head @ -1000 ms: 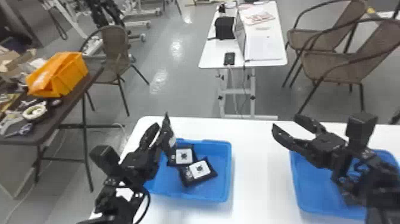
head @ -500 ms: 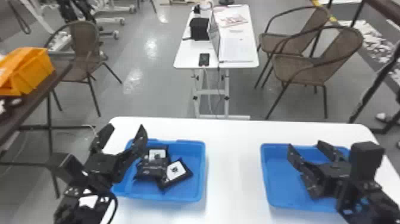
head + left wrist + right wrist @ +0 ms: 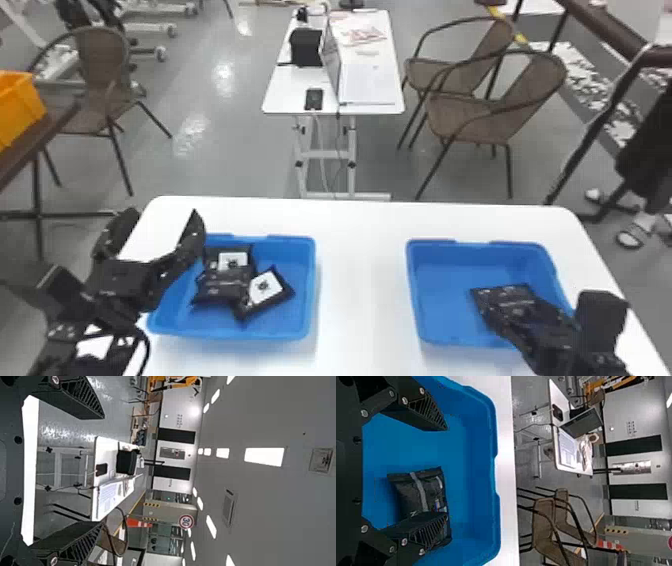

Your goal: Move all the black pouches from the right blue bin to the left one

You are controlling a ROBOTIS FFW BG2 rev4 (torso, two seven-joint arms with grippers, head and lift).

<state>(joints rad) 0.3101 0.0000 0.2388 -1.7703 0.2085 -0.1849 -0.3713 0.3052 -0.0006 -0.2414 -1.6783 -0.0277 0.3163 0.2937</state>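
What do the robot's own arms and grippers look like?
Both arms are black and blocky; a thin black cable loops beside the left one. The left gripper and right gripper match: matt black, wedge-shaped fingers with slanted ribs. Round silver screws dot the right one's joints.

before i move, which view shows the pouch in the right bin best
The right wrist view: the pouch looks large there, though one finger of the right gripper covers part. The head view shows some, the rest merging with the dark gripper.
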